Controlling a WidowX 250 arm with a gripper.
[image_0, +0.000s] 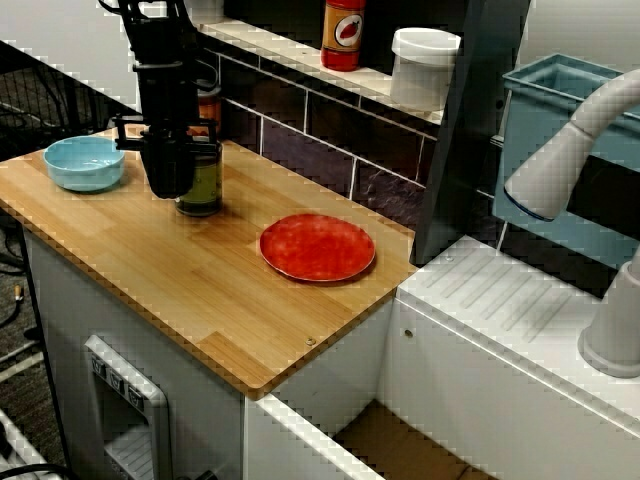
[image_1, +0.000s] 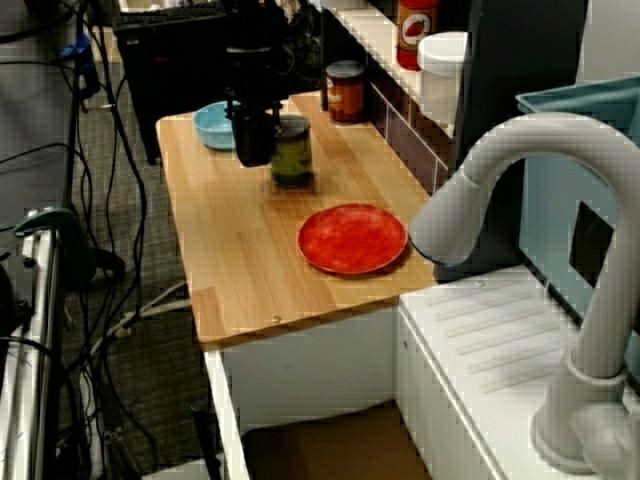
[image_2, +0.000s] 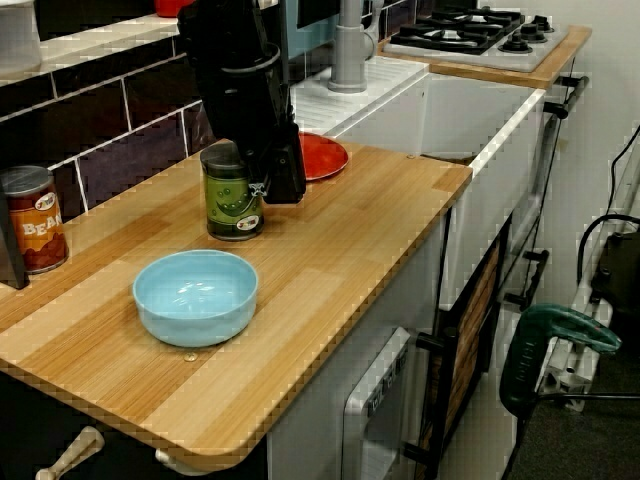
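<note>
My black gripper (image_0: 170, 182) hangs low over the wooden counter (image_0: 200, 295), close beside a green-labelled can (image_0: 203, 185) that stands upright. From the bowl end, the gripper (image_2: 282, 180) is just right of the can (image_2: 232, 195), touching it or nearly so, and not around it. From the sink end, the gripper (image_1: 253, 150) is left of the can (image_1: 292, 152). The dark fingers merge into one shape, so their spacing is unclear. A light blue bowl (image_0: 84, 162) sits at the counter's far-left end. A red plate (image_0: 318, 247) lies to the can's right.
A baked beans can (image_2: 32, 218) stands against the dark tiled wall. On the ledge above are a red sauce bottle (image_0: 343, 33) and a white tub (image_0: 423, 68). A grey faucet (image_1: 500, 170) and white sink drainer adjoin the counter, and a hob (image_2: 470, 30) lies beyond.
</note>
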